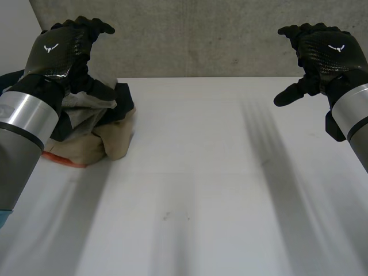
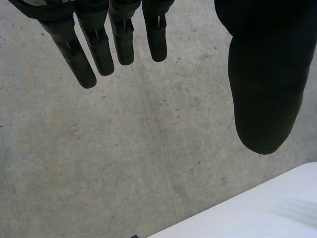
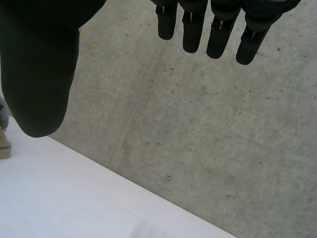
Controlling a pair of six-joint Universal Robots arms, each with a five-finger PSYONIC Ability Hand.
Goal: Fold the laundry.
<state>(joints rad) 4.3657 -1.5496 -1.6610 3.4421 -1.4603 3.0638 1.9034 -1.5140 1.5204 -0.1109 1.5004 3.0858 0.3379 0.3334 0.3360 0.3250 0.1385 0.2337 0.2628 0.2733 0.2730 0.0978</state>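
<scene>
Both hands are hanging raised over the far corners of the table and gripping nothing. The left hand is hovering directly above the laundry pile, and its wrist view is showing the fingers straight and the thumb spread wide. The right hand is waiting well apart on the opposite side, equally relaxed and empty, with its fingers extended.

That pile is sitting bunched at the table's far left. A beige piece is making up most of the heap, a grey cloth is draping over the top, a dark garment is tucking in beneath it, and a thin orange edge is peeking out at the base.

Several things are looking risky. Because the garments are tangling together, a grasp from above is likely to be catching two or three pieces at once, not one. The heap is also lying close to the table's left edge, so a pull in the wrong direction could be dragging cloth off onto the floor. The right hand is starting far away — it may be arriving late to steady a corner.

Grey concrete, speckled and faintly streaked, is spreading beyond the far edge. The white table is offering a broad, smooth, bare stretch in the middle — plenty of room for spreading a garment flat.
</scene>
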